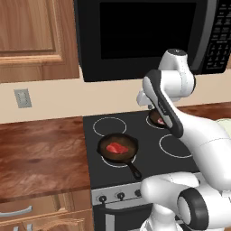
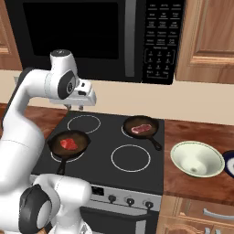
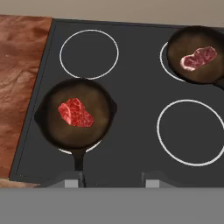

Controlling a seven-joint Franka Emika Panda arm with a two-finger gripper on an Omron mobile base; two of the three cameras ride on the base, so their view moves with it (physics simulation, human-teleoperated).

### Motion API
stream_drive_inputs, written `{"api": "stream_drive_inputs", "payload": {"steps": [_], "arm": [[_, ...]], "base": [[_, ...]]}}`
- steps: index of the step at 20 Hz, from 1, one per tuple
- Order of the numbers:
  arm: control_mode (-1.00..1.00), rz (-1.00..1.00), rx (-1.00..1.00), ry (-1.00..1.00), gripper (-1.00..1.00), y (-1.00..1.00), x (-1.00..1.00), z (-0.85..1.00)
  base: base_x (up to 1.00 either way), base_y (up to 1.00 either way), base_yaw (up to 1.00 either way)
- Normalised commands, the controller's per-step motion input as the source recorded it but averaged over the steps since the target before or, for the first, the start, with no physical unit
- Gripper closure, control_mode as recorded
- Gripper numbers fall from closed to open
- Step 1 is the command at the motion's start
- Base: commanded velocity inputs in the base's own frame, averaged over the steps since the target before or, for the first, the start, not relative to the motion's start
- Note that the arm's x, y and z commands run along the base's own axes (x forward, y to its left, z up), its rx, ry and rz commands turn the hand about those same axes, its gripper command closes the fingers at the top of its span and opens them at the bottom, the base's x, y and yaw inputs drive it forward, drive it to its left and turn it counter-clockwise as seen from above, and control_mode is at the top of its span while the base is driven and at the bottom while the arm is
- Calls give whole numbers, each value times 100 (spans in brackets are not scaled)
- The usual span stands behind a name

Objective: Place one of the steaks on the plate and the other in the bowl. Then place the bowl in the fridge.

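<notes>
Two steaks lie in skillets on the black stovetop. One red steak [image 1: 117, 147] [image 2: 68, 143] [image 3: 75, 113] sits in the front-left skillet [image 3: 52, 131]. The pinker steak [image 2: 140, 129] [image 3: 199, 58] is in the back-right skillet [image 2: 151, 122]. A pale cream-green bowl [image 2: 196, 158] stands empty on the counter right of the stove. The dark plate [image 2: 230, 164] is cut off by the frame edge beside it. My gripper [image 2: 75, 108] [image 3: 113, 181] hangs open high above the middle of the stove, pointing down, with nothing between its fingers. The fridge is out of view.
A black microwave [image 2: 91, 36] hangs over the stove, close behind the arm's upper joints. Wooden counter [image 1: 40, 153] runs left of the stove and more counter [image 2: 192, 132] lies to its right. The skillet handles [image 1: 133, 169] [image 2: 156, 144] point toward the front.
</notes>
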Motion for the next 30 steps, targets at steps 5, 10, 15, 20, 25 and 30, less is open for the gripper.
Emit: {"api": "stream_drive_inputs", "payload": {"steps": [5, 10, 15, 20, 25, 30], "arm": [[-100, 4, 0, 0, -100, 3, 0, -1], [-100, 7, 0, -1, -100, 6, -17, -32], [-100, 9, -6, -4, -100, 24, -40, -51], [-100, 14, -19, 6, -100, 30, -6, -86], [-100, 23, -15, 7, -100, 12, 4, -80], [-100, 18, 0, 5, -100, 16, 16, -33]], "base": [[0, 0, 0], [0, 0, 0], [0, 0, 0], [0, 0, 0], [0, 0, 0], [0, 0, 0]]}}
